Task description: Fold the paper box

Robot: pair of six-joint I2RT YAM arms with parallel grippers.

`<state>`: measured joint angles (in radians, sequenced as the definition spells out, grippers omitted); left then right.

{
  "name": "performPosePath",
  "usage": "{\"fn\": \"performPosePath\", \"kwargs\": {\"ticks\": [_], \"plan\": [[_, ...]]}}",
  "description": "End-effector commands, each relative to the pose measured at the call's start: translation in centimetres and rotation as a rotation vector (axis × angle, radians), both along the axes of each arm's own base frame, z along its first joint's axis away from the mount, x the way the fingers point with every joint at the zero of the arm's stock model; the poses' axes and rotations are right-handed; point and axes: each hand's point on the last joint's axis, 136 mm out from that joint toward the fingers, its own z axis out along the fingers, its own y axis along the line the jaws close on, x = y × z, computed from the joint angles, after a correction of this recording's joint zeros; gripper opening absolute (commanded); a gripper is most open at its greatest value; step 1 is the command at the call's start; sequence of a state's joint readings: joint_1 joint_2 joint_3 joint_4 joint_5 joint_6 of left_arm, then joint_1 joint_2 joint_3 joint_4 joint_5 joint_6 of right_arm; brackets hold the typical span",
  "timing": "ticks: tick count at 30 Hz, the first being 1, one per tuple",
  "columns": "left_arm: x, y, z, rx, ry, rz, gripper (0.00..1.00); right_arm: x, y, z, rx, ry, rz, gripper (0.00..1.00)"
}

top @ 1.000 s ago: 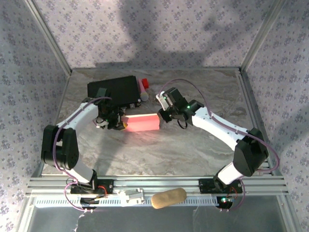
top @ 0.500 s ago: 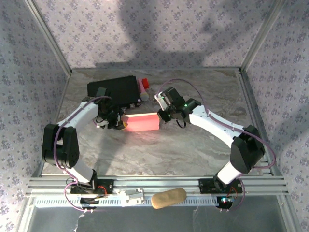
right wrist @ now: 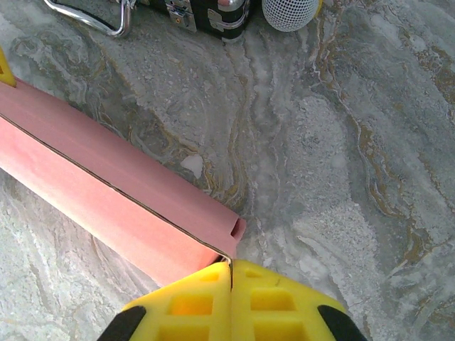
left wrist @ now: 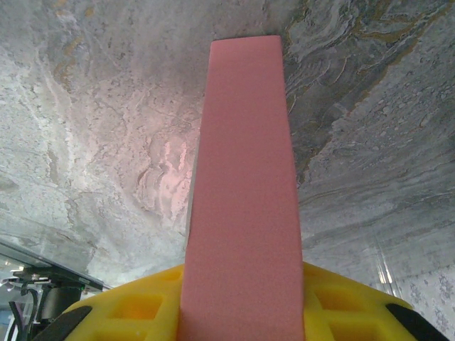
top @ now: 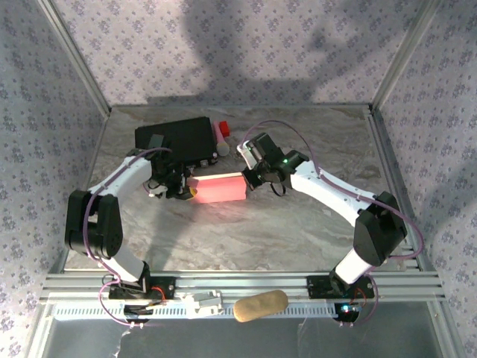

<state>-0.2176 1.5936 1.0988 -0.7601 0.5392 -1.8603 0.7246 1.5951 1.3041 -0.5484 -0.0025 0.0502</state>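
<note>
Box (top: 218, 189) is pinched at its left end between the yellow fingers (left wrist: 128, 312) of my left gripper (left wrist: 242, 291). My right gripper (right wrist: 231, 278) has its pads pressed together against the box's right end; I cannot tell whether a cardboard edge is caught in that seam. I find the box stretched lengthwise between the two grippers at mid-table (top: 298, 231), just in front of the black case (top: 175, 136) and apart from it.

Both the left arm (top: 123, 175) and right arm (top: 328, 192) have white links and bulky black joints. Thin purple cables (top: 279, 124) loop alongside, above the aluminium rail (top: 238, 283). Yellow finger pads (right wrist: 277, 302) carry square pockets.
</note>
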Motion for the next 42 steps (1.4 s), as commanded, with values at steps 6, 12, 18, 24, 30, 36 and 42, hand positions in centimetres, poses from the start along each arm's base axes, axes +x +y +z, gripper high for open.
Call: {"fn": "performPosePath", "kwargs": {"ticks": [6, 12, 18, 24, 30, 36, 42], "plan": [[-0.9, 2.3, -3.6, 0.141, 0.084, 0.019, 0.19, -0.5, 0.7, 0.2, 0.002, 0.018, -0.076, 0.00], [-0.8, 2.3, -3.8, 0.137, 0.086, 0.023, 0.17, -1.0, 0.8, 0.0, 0.039, 0.064, -0.158, 0.00], [-0.8, 2.3, -3.8, 0.136, 0.085, 0.027, 0.16, -1.7, 0.8, -0.2, 0.072, 0.128, -0.250, 0.00], [-0.7, 2.2, -3.8, 0.132, 0.075, 0.034, 0.16, -2.1, 1.0, -0.2, 0.091, 0.164, -0.309, 0.00], [-0.7, 2.3, -4.0, 0.133, 0.075, 0.040, 0.15, -2.2, 1.8, 0.0, 0.106, 0.181, -0.343, 0.00], [-0.5, 2.2, -4.0, 0.125, 0.071, 0.043, 0.14, -2.3, 1.7, -0.2, 0.100, 0.190, -0.390, 0.00], [-0.5, 2.1, -4.1, 0.123, 0.069, 0.041, 0.14, -2.3, 1.7, -0.7, 0.150, 0.195, -0.464, 0.00]]}}
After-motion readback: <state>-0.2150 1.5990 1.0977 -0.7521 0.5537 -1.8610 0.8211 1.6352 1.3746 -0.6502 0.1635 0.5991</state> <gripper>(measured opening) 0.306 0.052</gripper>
